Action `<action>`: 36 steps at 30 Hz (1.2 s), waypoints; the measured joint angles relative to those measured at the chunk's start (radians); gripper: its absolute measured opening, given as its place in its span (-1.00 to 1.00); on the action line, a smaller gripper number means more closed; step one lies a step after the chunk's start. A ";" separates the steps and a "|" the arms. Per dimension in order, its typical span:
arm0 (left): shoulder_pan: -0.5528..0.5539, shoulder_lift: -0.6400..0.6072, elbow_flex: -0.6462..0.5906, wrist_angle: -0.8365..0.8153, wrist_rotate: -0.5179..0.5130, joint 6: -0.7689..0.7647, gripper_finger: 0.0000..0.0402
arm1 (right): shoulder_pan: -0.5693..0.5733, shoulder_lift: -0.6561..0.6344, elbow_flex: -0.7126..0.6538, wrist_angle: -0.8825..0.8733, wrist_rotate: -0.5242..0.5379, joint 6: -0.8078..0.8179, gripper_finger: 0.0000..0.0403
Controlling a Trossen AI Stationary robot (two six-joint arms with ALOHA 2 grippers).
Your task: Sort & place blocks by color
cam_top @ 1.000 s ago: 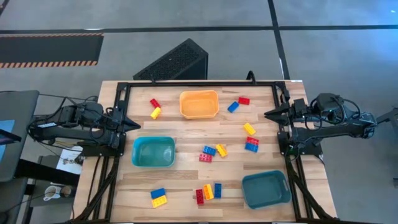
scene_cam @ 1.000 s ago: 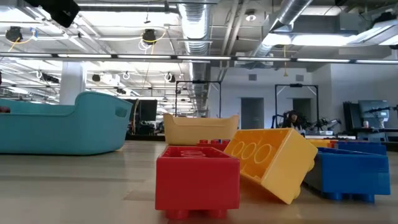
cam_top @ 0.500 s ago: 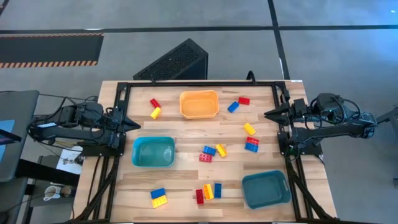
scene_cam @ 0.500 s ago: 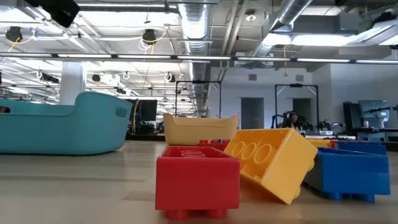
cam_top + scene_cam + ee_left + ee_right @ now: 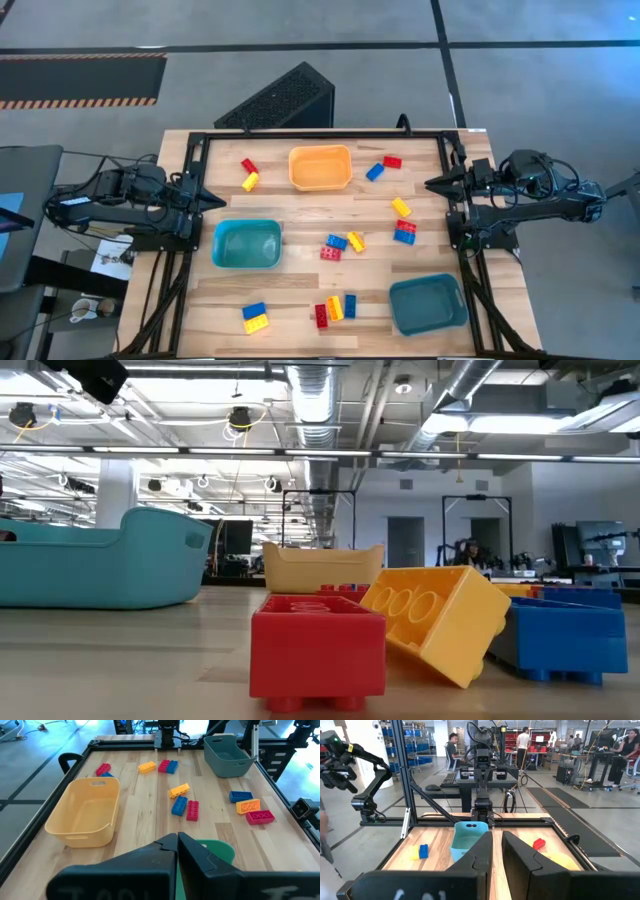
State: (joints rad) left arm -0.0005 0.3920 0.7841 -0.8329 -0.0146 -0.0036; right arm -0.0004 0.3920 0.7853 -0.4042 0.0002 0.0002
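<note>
I have the left tool [image 5: 218, 199] parked at the tabletop's [image 5: 300, 290] left edge, fingers fully closed, holding nothing. The right tool [image 5: 432, 184] sits at the right edge, a narrow gap between its fingers, also empty. Between them the blocks [image 5: 341, 242] lie scattered in red, yellow and blue: pairs at the far left and far right beside the orange bin [image 5: 320, 167], a cluster at centre, others toward the near edge. One teal bin [image 5: 246, 244] stands left of centre, a darker bin [image 5: 428, 304] at the near right corner.
</note>
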 joint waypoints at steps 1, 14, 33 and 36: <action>0.000 0.000 0.000 0.000 0.000 0.000 -1.00 | 0.000 0.000 0.000 0.000 0.000 0.000 -0.67; 0.000 0.000 0.000 0.007 -0.030 -0.001 -1.00 | 0.000 0.000 0.000 0.000 0.000 0.000 -0.67; 0.000 0.001 0.000 0.066 -0.045 -0.101 -1.00 | 0.000 0.000 0.000 0.000 0.000 0.000 -0.67; 0.000 0.001 -0.001 0.054 -0.045 -0.116 -1.00 | 0.000 0.000 0.000 0.000 0.000 0.000 -0.67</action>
State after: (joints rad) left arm -0.0006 0.3927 0.7834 -0.7792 -0.0601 -0.1192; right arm -0.0002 0.3923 0.7849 -0.4046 -0.0002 0.0002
